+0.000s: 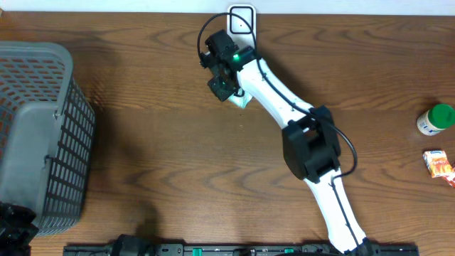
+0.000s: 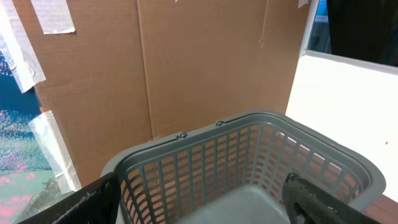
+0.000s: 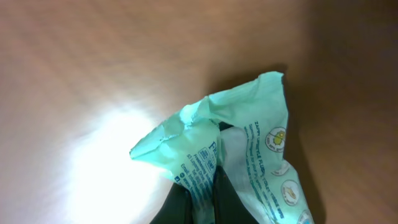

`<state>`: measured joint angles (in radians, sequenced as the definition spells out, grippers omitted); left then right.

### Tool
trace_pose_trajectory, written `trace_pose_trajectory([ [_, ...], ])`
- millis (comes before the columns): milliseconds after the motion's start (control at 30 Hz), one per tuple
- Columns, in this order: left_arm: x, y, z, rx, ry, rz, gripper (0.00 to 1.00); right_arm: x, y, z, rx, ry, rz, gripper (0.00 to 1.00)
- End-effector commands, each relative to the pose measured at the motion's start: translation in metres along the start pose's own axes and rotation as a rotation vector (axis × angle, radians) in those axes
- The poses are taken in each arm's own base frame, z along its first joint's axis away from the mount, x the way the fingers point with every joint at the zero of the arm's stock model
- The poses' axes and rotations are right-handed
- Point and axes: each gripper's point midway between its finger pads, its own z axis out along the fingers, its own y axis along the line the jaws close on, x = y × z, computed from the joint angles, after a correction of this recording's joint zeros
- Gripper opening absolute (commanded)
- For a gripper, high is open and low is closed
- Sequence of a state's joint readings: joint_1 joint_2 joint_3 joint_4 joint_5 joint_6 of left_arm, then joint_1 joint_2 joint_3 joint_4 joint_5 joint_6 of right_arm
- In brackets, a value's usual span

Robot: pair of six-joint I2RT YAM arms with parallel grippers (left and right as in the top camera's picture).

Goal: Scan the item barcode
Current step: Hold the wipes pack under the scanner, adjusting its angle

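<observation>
Just in front of the white scanner (image 1: 242, 20) at the table's (image 1: 142, 178) far edge, the right arm reaches long and diagonal, elbow bent midway. Its wrist is turned down, so the right gripper (image 1: 229, 91) sits a little short of the scanner. The jaws are pinched tight on a crumpled mint-green packet (image 3: 249, 155), which they hold over the wood near the scanner but not touching it. Far to the scanner's left, the left arm stays tucked at the near corner. The left gripper (image 2: 199, 208) is spread wide and holding nothing, poised above a grey basket (image 2: 249, 121).
</observation>
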<state>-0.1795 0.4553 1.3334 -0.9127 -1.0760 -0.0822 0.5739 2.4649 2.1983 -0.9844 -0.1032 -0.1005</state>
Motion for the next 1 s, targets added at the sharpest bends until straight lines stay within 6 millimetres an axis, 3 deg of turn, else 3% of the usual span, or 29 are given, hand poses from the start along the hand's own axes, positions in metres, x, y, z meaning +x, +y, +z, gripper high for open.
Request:
trace_pose_trajectory([
  [0,0.000,0.004,-0.001,-0.014,-0.003,-0.010,0.83,-0.022,0.061,-0.077,-0.385,-0.113,0.022,0.01],
  [233,0.000,0.004,-0.001,-0.014,-0.004,-0.010,0.83,-0.035,0.072,-0.129,-0.725,-0.232,0.023,0.01],
  [433,0.000,0.004,-0.001,-0.014,-0.003,-0.010,0.83,-0.060,0.049,-0.189,-1.027,-0.457,-0.020,0.01],
  [633,0.000,0.004,-0.001,-0.014,-0.003,-0.009,0.83,-0.094,0.009,-0.193,-0.960,-0.628,-0.046,0.01],
  [800,0.000,0.004,-0.001,-0.014,-0.003,-0.010,0.83,-0.123,-0.010,-0.191,-0.903,-0.788,-0.123,0.01],
  [967,0.000,0.004,-0.001,-0.014,-0.004,-0.010,0.83,-0.150,-0.044,-0.165,-0.862,-0.937,-0.064,0.01],
])
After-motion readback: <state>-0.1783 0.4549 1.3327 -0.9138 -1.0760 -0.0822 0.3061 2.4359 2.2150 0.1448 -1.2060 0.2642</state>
